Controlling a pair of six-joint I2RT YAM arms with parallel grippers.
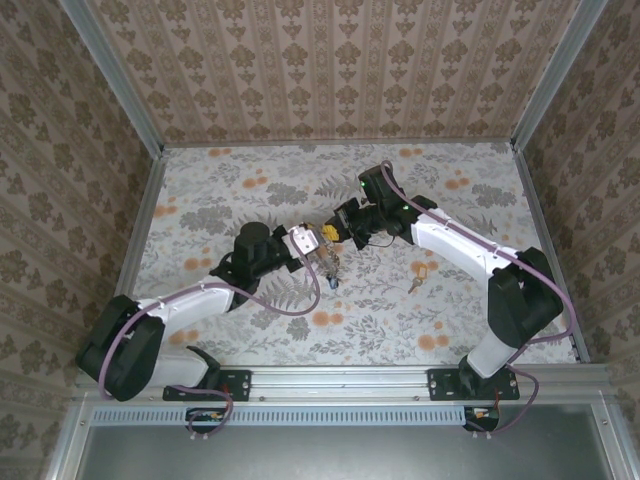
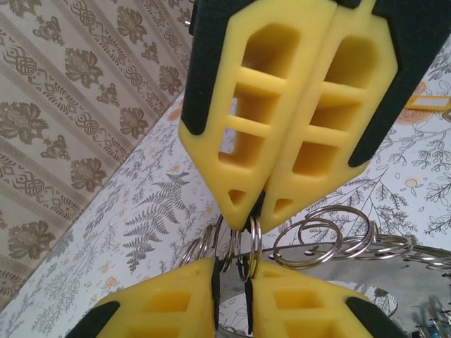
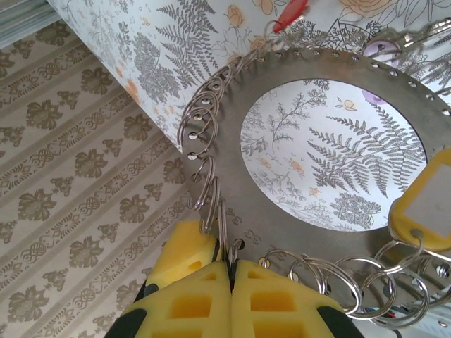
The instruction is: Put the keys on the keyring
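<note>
- L gripper (image 2: 235, 273), bottom: yellow fingers nearly together, closing on a split ring (image 2: 252, 243).
- R gripper (image 2: 257, 209), top: tips closed, touching same ring.
- Keyring (image 2: 331, 289), lower right, w/ more rings.

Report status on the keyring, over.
Right hand shut on small ring at keyring rim. Left hand closing on one alongside. Neighbouring rings crowd the grip.

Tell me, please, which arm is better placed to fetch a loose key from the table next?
Probably the right: the loose keys lie on its side, near its forearm, though the right gripper is shut on the keyring.
</note>
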